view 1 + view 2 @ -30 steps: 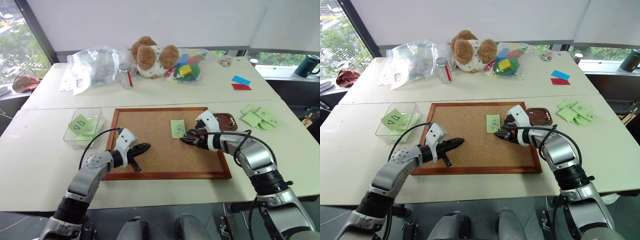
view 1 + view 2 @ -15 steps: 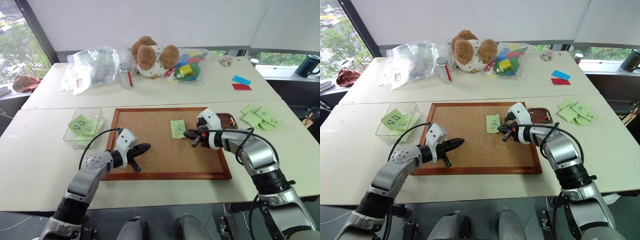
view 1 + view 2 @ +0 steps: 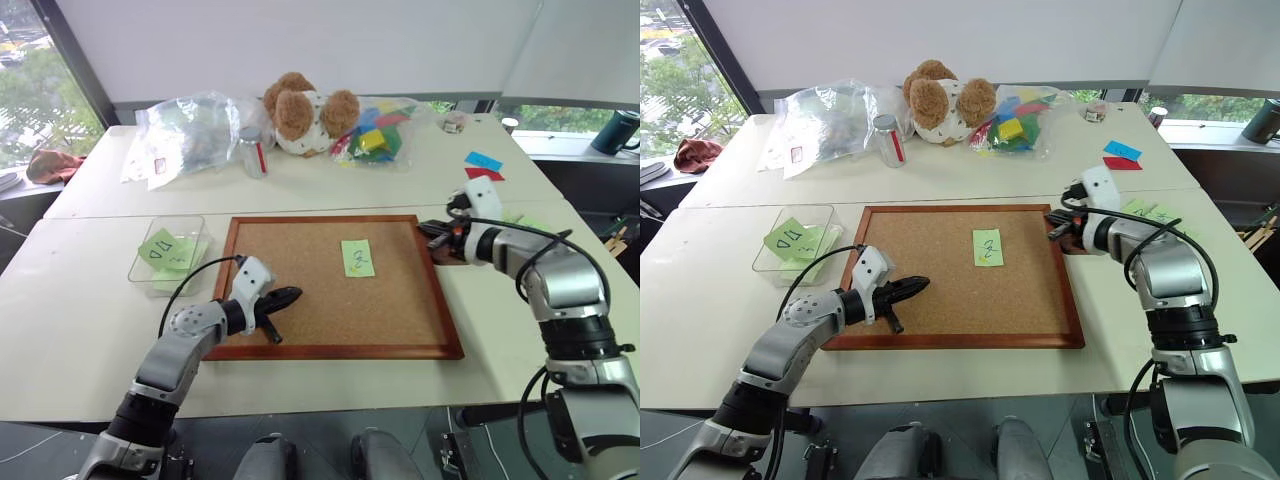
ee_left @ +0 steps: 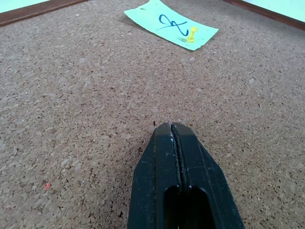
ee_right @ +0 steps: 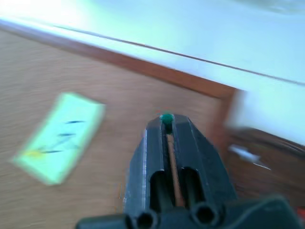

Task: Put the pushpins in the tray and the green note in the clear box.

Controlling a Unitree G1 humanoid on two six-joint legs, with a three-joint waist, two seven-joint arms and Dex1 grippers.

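- The right claw [image 5: 166, 125] is pinched shut on a green pushpin [image 5: 166, 117] and hangs over the corkboard's [image 3: 300, 280] right edge, just beside the small dark tray [image 3: 1072, 246], most of which it hides.
- That pin is tiny, hard and light; only its head shows between the tips, so the hold looks slim and a jolt could flick it out. I judge it best released low over the tray so it does not bounce off.
- A yellow pushpin [image 4: 191, 34] stands in the lower end of the green note [image 3: 357, 257], near the middle of the board. Its head is the part to pinch, then pull straight out of the cork.
- The note is thin, limp paper lying flat; once unpinned it will slide or curl, so take it by an edge.
- The clear box [image 3: 147, 275] sits on the bench [image 3: 90, 330] left of the board, with other green notes in it.
- The left claw [image 4: 172, 127] is closed and empty, its tip low over bare cork.
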